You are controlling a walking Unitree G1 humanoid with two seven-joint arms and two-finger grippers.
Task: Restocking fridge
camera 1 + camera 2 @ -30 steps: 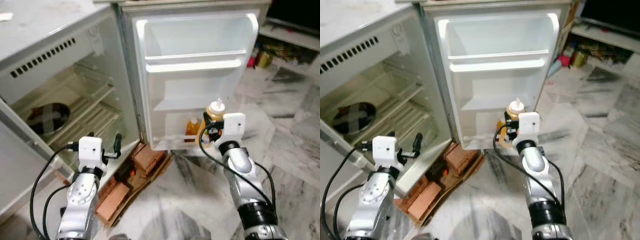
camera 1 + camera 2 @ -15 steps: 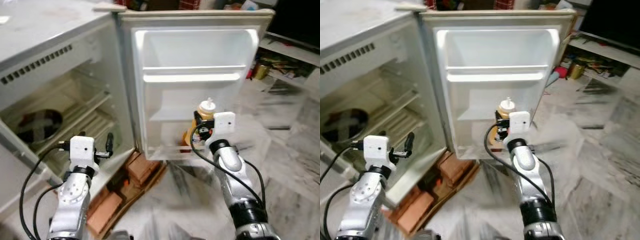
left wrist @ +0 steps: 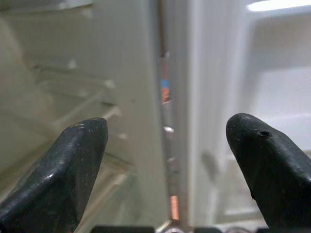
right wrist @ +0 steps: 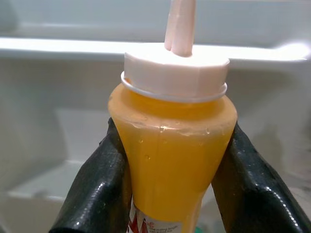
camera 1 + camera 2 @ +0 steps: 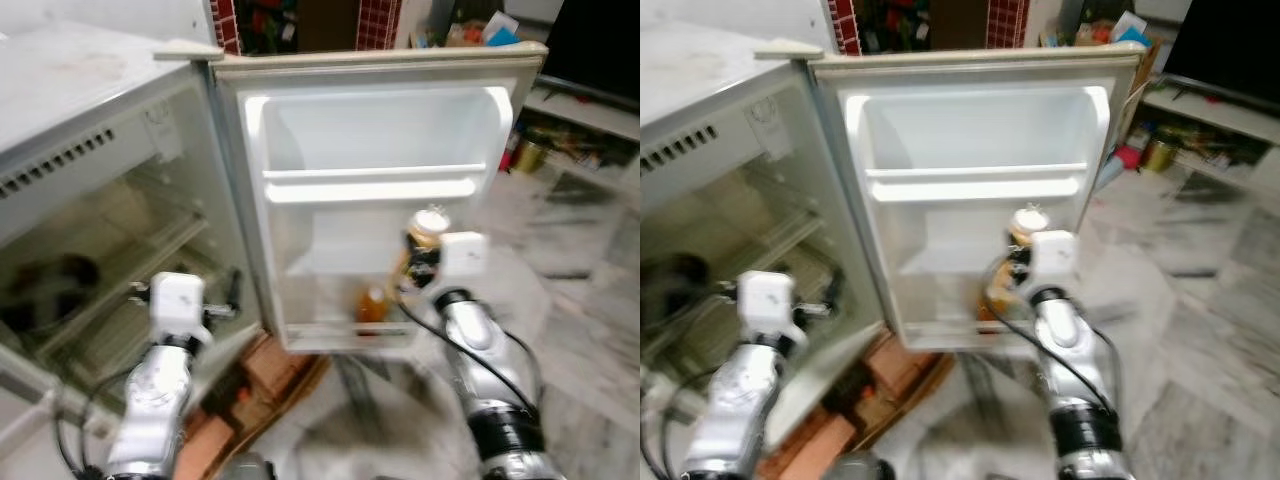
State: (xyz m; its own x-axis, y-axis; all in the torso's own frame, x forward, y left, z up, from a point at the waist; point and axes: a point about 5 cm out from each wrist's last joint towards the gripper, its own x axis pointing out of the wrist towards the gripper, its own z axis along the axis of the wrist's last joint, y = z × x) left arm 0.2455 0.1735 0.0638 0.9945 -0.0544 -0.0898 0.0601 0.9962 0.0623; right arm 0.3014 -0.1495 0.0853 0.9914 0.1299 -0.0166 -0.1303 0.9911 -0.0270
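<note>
Two grippers are in view. The right gripper (image 4: 170,179) pinches one yellow squeeze bottle (image 4: 172,145) just below its white cap, one black finger on each side; the bottle is held upright in front of the open fridge door (image 5: 375,200), above its bottom shelf. The left gripper (image 3: 170,160) has its fingers spread with nothing between them, facing the hinge edge between cabinet and door. One small orange bottle (image 5: 371,304) stands on the door's bottom shelf. The door's two upper shelves carry no items. The fridge cabinet (image 5: 90,240) stands open at the left, with wire racks. Reddish bricks (image 5: 215,425) lie on the marble floor (image 5: 590,340) under the fridge. Beyond, a low shelf unit (image 5: 580,130) holds clutter.
</note>
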